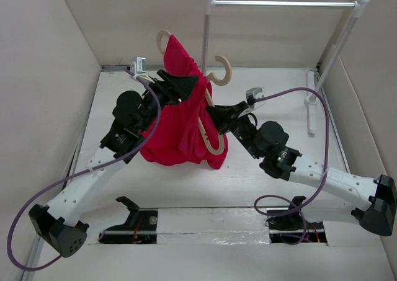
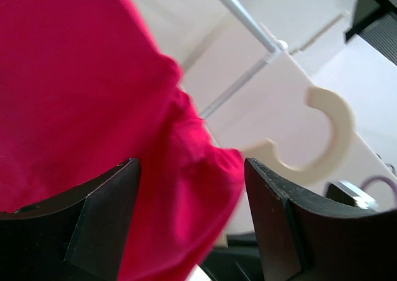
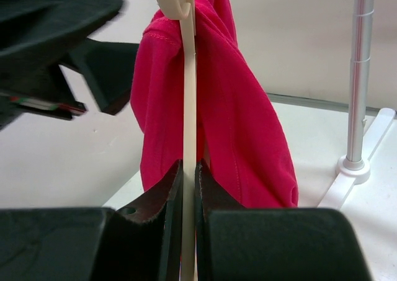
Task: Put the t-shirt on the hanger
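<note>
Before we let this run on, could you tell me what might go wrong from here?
1. The t-shirt hangs bunched over one end of the hanger, not spread across it; it could slide off.
2. The left gripper is open with cloth between its fingers; pulling away might snag and drag it.
3. The right gripper pinches only the hanger's thin arm, so the hanger may twist.

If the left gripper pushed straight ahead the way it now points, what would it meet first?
The t-shirt: its red cloth hangs between the open fingers of the left gripper and fills the line ahead. The hanger hook sits off to the right, probably farther back.
</note>
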